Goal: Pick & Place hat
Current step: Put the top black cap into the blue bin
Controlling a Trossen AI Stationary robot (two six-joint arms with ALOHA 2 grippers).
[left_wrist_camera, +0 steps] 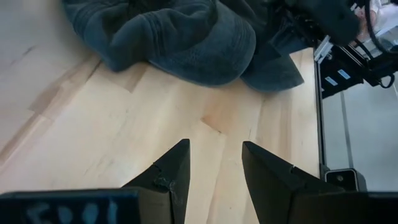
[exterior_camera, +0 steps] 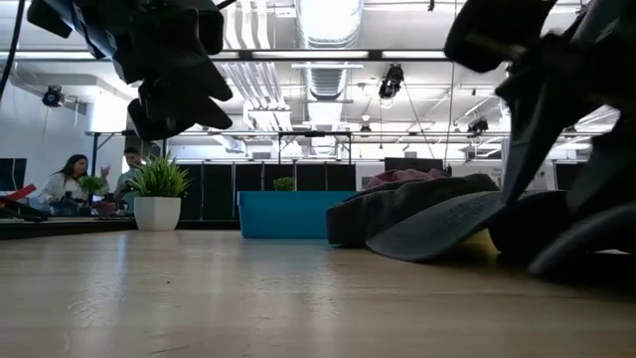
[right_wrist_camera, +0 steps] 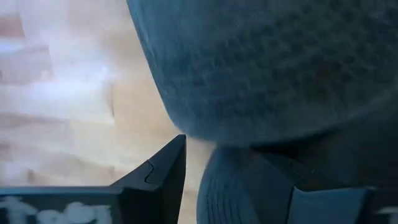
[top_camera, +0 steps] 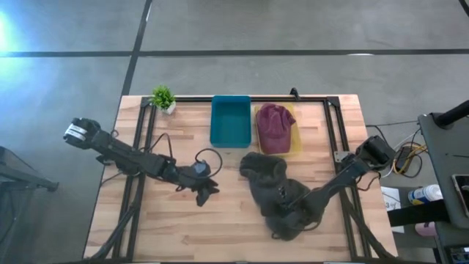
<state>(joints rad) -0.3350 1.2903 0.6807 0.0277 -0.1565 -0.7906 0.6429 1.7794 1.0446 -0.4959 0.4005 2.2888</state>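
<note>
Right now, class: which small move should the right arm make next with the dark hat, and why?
Probably close the fingers and lift. The right gripper is down on the dark hat, whose fabric lies between its open fingers in the wrist view. The teal bin looks free; the yellow one holds a maroon hat. The left gripper waits open.

No word, brand or number can be read with certainty in any view. Pale marks stand on the dark body of the left tool (left_wrist_camera: 214, 177) in the left wrist view and on the right tool (right_wrist_camera: 217, 186) in the right wrist view, but they are too blurred to make out. The white tag (top_camera: 74, 131) on the left arm, at 9 o'clock of the surface, is too small to read.
</note>
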